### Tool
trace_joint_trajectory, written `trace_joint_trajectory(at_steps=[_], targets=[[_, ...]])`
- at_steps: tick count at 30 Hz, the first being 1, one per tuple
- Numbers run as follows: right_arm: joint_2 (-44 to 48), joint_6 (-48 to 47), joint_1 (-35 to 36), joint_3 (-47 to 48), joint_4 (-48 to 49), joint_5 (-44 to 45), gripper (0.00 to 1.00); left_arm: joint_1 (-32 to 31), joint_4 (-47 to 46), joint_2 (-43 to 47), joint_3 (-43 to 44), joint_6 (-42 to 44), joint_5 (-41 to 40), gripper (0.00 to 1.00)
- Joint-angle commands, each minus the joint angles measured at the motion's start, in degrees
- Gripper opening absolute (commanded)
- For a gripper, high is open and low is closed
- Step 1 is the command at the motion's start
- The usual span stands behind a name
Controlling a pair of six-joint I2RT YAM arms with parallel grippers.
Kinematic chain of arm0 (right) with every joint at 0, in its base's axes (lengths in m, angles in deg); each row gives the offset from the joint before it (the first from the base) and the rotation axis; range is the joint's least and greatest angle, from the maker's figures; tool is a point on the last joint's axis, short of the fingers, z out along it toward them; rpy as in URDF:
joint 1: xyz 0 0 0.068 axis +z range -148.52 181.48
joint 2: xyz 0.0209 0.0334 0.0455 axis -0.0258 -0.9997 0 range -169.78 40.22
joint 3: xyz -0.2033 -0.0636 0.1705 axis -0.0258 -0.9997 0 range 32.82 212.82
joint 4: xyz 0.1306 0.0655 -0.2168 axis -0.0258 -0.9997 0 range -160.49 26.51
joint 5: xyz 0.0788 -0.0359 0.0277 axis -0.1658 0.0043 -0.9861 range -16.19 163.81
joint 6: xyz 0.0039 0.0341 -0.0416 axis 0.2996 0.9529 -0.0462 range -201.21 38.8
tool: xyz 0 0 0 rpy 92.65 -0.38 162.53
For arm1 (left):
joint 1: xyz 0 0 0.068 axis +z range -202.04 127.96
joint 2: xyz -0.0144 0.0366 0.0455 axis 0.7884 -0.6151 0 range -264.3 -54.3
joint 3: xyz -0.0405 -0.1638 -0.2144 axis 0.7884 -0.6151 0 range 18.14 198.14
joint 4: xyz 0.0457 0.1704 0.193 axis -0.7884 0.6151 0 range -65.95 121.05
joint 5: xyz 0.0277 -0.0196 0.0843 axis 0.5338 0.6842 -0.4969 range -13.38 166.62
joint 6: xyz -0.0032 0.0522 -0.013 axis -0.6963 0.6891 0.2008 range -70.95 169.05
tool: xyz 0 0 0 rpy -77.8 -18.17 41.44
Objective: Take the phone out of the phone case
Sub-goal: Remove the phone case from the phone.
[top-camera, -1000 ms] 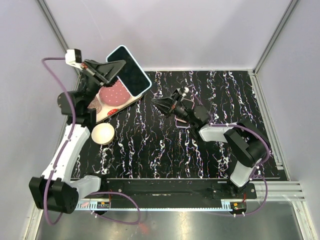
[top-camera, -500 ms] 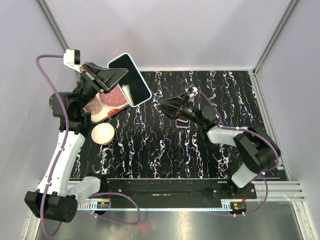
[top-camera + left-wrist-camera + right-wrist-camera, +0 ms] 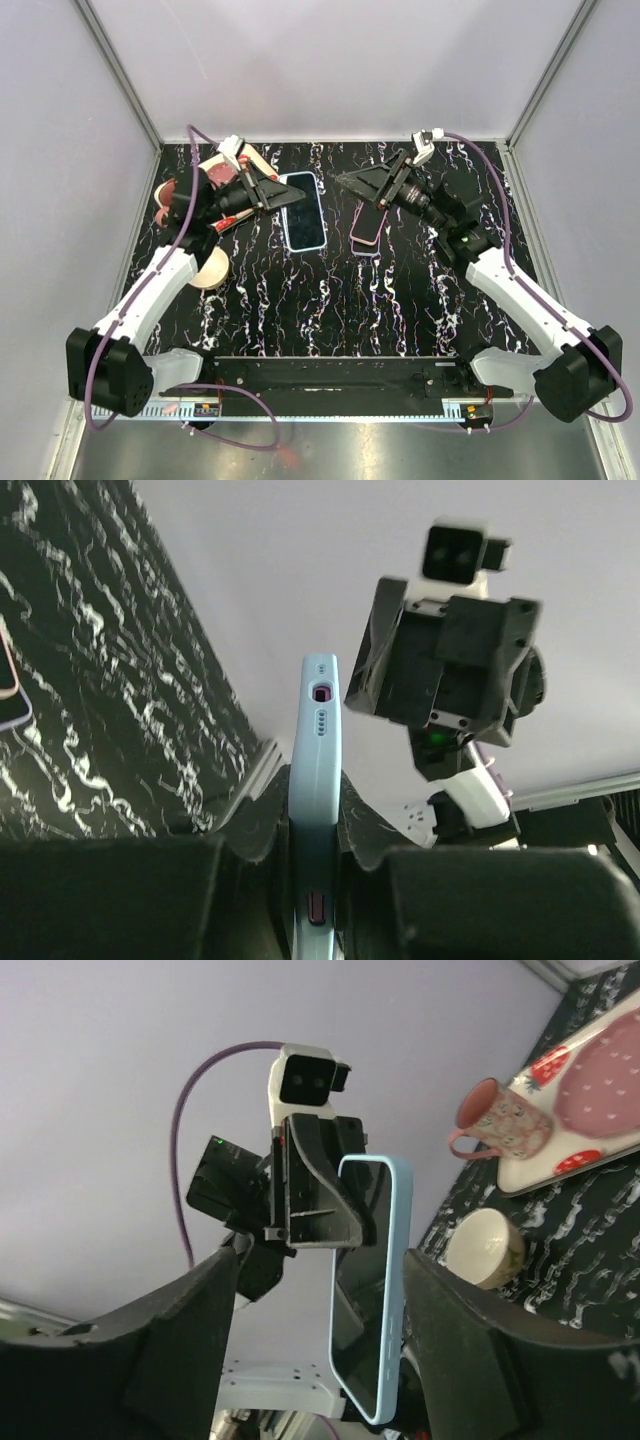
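**Top view.**
- Tabletop [image 3: 300, 310]: black, matte, with white marbled streaks.
- Left tool [image 3: 280, 192]: black and wedge-shaped. You see it clamped on the upper left part of the phone [image 3: 304, 218], over the rear middle of the tabletop.
- Phone: a flat rounded rectangle with a glossy dark glass face turned up to you and a thin pale blue rim.
- Right tool [image 3: 348, 183]: also a black wedge. It points at the phone from the right, close by but apart from it.
- Pink-rimmed handset [image 3: 367, 230]: a dark slab lying flat just below the right tool.
- Bowl [image 3: 212, 268]: cream and round, partly under the left arm.

**Left wrist view.**
- Phone case [image 3: 320, 770]: you see it edge-on, pale blue and smooth with rounded corners. A port slot and small holes show in its end.
- The left tool's dark fingers press on both broad sides of the case.
- The right tool faces you beyond it.

**Right wrist view.**
- The right tool's own fingers stand wide apart and grip nothing.
- The phone appears between them but farther off, held by the left tool.
- Mug [image 3: 503, 1122]: pink and patterned, with a loop handle.
- Tray [image 3: 610, 1080]: pink and dotted, with strawberry prints.
- The bowl sits near both.
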Motion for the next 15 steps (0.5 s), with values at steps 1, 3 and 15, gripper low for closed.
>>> trace_joint_trajectory(at_steps=[1, 3, 15], targets=[[-0.81, -8.70, -0.25, 1.85, -10.62, 3.21, 0.75, -1.65, -2.78, -0.71, 0.78, 5.46, 6.46, 0.00], [-2.47, -8.45, -0.34, 2.99, -10.09, 1.81, 0.79, -1.91, -5.58, -1.59, -0.27, 4.07, 7.89, 0.00], [-12.23, 7.62, -1.66, 0.36, 18.15, -8.83, 0.72, -2.35, -13.68, -4.14, -1.06, 1.16, 11.58, 0.00]])
